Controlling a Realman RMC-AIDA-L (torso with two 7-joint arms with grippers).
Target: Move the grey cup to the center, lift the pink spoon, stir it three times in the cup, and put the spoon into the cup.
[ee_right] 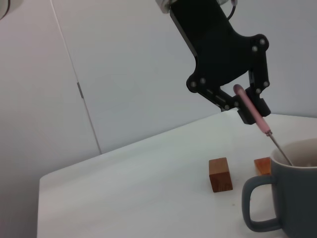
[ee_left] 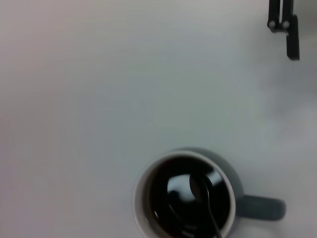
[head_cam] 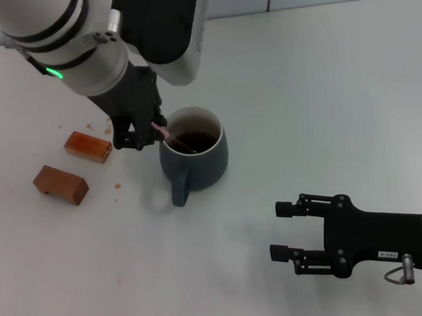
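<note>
The grey cup (head_cam: 206, 167) stands mid-table with dark brown liquid inside and its handle toward me. My left gripper (head_cam: 145, 137) hovers just left of the rim, shut on the pink spoon (head_cam: 159, 129). The spoon slants down over the rim, its metal bowl dipped in the liquid. The left wrist view looks down on the cup (ee_left: 139, 199) with the spoon bowl (ee_left: 200, 188) submerged. The right wrist view shows the left gripper (ee_right: 243, 105) pinching the pink handle (ee_right: 251, 109) above the cup (ee_right: 293, 199). My right gripper (head_cam: 280, 231) is open and empty at the front right.
Two brown rectangular blocks (head_cam: 87, 147) (head_cam: 60, 184) lie left of the cup, with small brown specks on the table near them. They also show in the right wrist view (ee_right: 220, 174). The right gripper's fingers (ee_left: 291, 29) show far off in the left wrist view.
</note>
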